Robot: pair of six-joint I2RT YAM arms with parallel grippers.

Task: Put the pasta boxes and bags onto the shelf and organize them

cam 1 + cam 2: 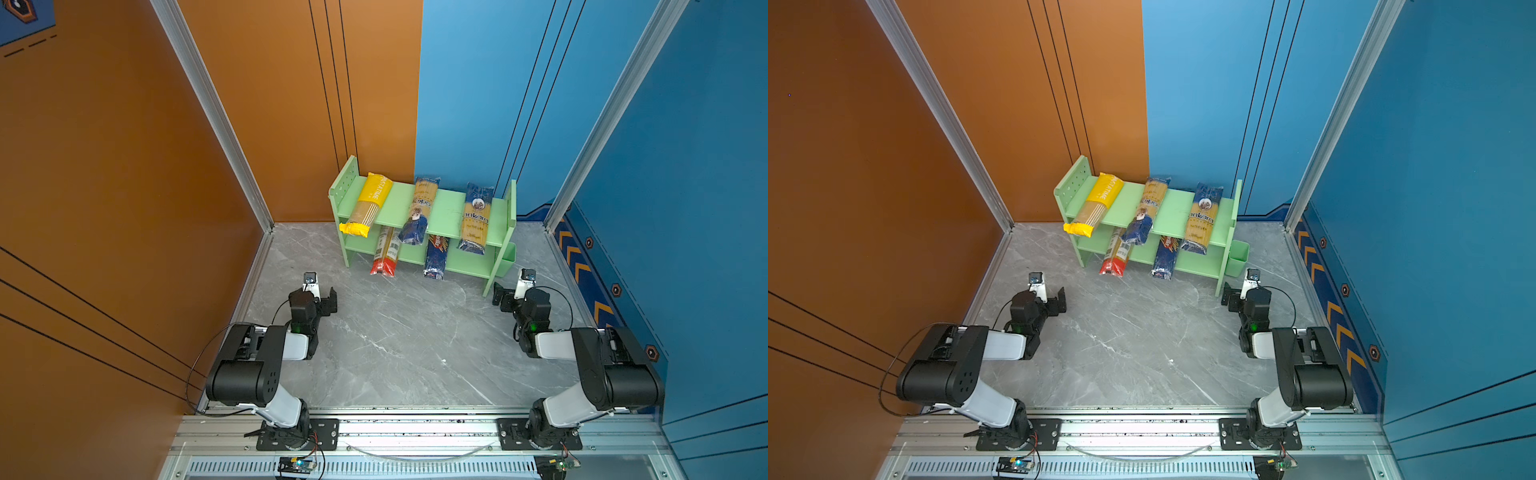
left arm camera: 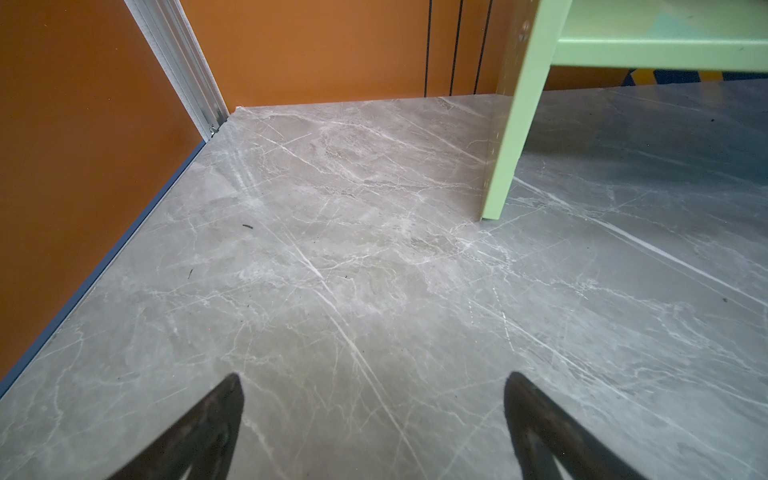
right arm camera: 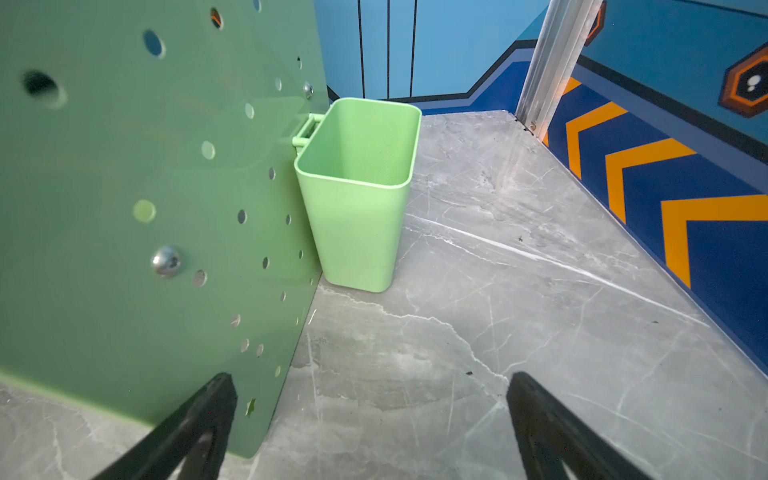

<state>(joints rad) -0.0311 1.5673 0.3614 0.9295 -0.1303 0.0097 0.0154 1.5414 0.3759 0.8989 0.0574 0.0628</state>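
Five packs, all on the shelf (image 1: 446, 212). Top tier: yellow pack (image 1: 368, 205), middle ankara pack (image 1: 419, 210), right ankara pack (image 1: 477, 218). Lower tier: red-ended pack (image 1: 386, 253), Barilla pack (image 1: 436, 257). Each long axis runs front to back across the shelf, near ends overhanging its front edge toward the arms. Left gripper (image 2: 374, 376) in front of the shelf's left leg, jaws wide apart, empty. Right gripper (image 3: 372, 376) beside the shelf's right panel near the bin (image 3: 357, 232), jaws apart, empty. Probably only straightening remains: the middle ankara pack sits skewed, roughly midway between both arms.
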